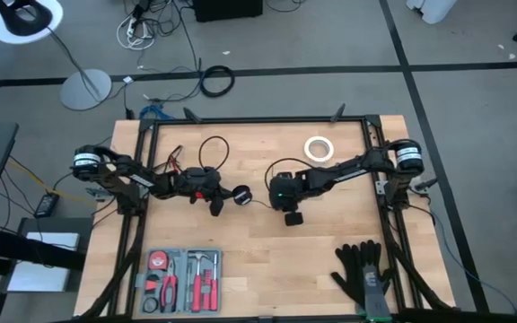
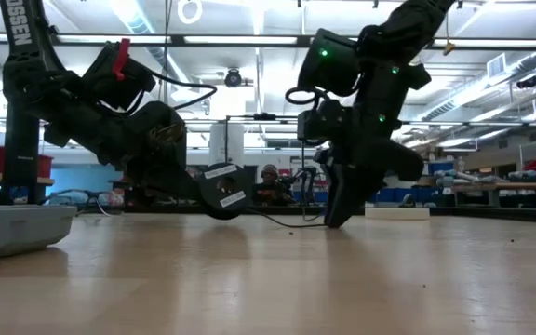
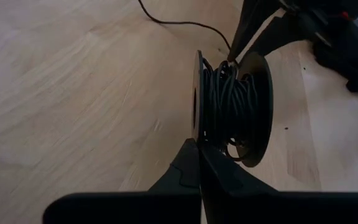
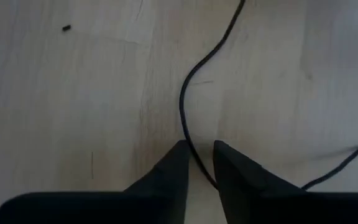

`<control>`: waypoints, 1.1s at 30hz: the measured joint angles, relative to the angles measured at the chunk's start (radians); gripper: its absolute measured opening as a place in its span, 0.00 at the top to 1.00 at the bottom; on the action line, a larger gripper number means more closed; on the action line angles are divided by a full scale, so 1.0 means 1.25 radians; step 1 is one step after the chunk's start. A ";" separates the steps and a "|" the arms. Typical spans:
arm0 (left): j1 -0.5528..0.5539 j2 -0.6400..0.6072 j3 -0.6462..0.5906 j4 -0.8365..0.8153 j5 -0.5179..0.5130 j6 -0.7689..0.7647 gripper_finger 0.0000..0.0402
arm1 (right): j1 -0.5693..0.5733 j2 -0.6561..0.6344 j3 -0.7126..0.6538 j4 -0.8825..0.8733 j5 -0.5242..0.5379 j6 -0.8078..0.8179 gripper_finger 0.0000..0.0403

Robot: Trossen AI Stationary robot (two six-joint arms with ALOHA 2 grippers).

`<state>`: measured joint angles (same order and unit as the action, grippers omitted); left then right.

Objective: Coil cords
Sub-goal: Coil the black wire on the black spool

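Left wrist view is showing the left tool (image 3: 199, 144) pinching the near flange of a small black spool (image 3: 232, 107), its two fingers closed flat together on the rim, with many turns of the cord (image 3: 229, 99) already sitting between the flanges. The spool is hanging edge-on just above the table (image 3: 73, 93), near the middle of it, between the two arms.

From the spool a single strand is running across the wood to the right tool (image 4: 199, 155), whose tips are pressing down on the table with the cord passing through the narrow gap between them; it is looking like a light pinch on the strand, though the view is too close to be sure of contact.

The cord is looking very thin, limp and light, the sort that is slipping easily through smooth fingers and springing off the spool if tension is dropping. Taking it close to the spool, with a gentle closed grip that lets it slide, seems the safer hold. The spool itself is looking rigid and light, and the rim is giving a firm place to grip.

In the high view a loop of its own cable is standing out behind the left arm.
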<state>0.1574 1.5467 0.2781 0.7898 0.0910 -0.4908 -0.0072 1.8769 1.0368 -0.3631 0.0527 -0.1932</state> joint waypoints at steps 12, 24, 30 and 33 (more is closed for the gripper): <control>0.000 0.000 0.004 -0.010 0.010 -0.006 1.00 | -0.011 -0.118 -0.006 0.098 0.036 0.304 0.99; -0.002 0.000 0.119 -0.187 -0.038 -0.007 1.00 | -0.001 -0.081 -0.009 0.455 0.036 0.406 1.00; -0.002 0.000 0.136 -0.186 -0.050 -0.004 1.00 | 0.006 -0.071 -0.006 0.440 0.100 0.408 1.00; -0.002 0.000 0.136 -0.210 -0.045 0.005 1.00 | 0.006 -0.077 -0.006 0.387 0.114 0.405 1.00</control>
<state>0.1555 1.5467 0.4480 0.5275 0.0345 -0.4845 -0.0002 1.7806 1.0294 0.1201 0.1947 0.3134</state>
